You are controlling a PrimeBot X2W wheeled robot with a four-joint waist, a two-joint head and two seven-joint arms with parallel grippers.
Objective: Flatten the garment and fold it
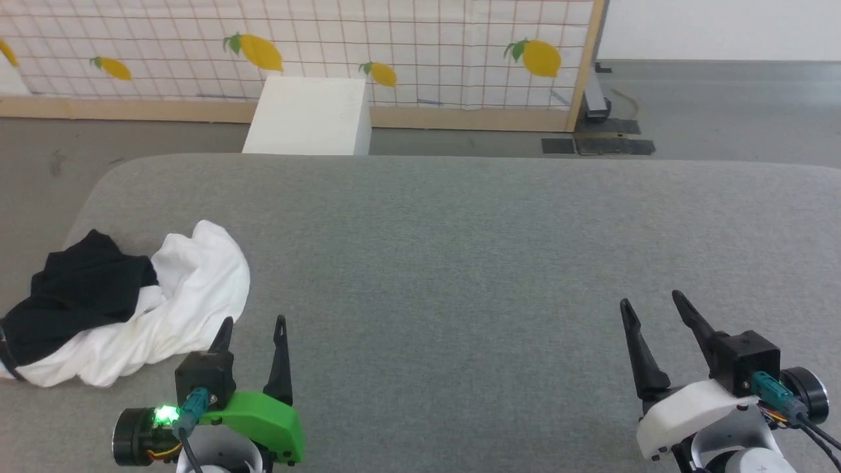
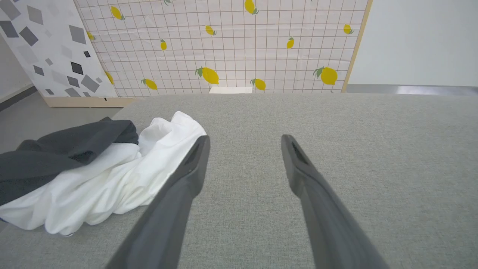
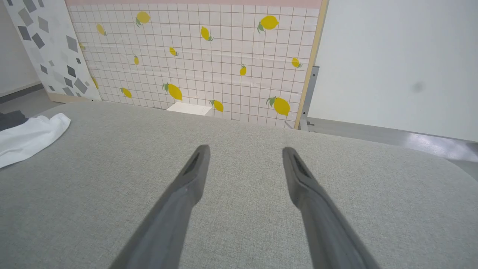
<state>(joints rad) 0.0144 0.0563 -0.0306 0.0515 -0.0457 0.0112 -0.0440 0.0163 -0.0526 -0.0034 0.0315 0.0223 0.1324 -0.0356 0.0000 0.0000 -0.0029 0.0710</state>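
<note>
A wide grey table [image 1: 460,249] is stretching across the scene. The garment [image 1: 184,295] is lying crumpled at its near left, black cloth on the left and white on the right. The left gripper [image 1: 254,320] is hovering just right of the heap, spread wide and holding nothing. The right gripper [image 1: 650,299] is sitting at the near right, well apart, equally wide and empty.

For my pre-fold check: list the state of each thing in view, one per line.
garment: crumpled in a heap, not yet flattened, on the left side of the table.
left end effector: open, empty, beside the garment.
right end effector: open, empty, over bare table.
</note>
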